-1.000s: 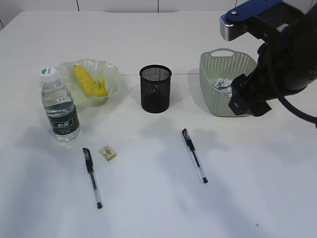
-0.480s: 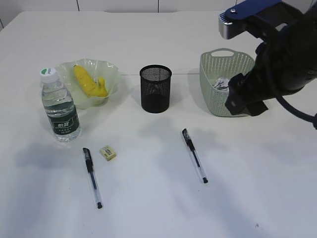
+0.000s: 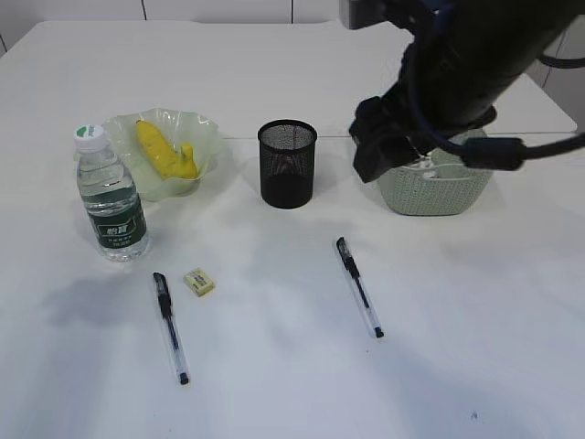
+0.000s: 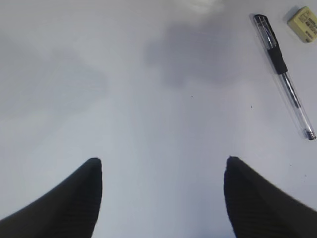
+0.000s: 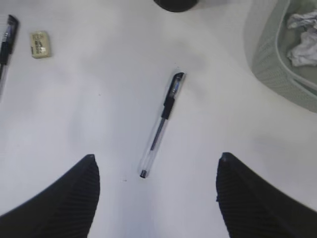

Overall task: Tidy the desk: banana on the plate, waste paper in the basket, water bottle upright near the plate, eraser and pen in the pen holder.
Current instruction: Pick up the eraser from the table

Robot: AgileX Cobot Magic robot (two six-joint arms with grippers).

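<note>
A yellow banana lies on the pale green plate. A water bottle stands upright beside the plate. The black mesh pen holder stands mid-table. A yellow eraser and one pen lie at the front left; a second pen lies right of centre. Crumpled paper sits in the green basket. My right gripper is open and empty, high above the second pen. My left gripper is open and empty over bare table, with the first pen and the eraser ahead to its right.
My right arm hangs over the basket and hides part of it in the exterior view. The right wrist view also shows the eraser, the basket wall and the pen holder's base. My left arm is out of the exterior view.
My right arm has swung left from beside the basket, now hanging over it and towards the pen holder. Nothing on the table has moved.
</note>
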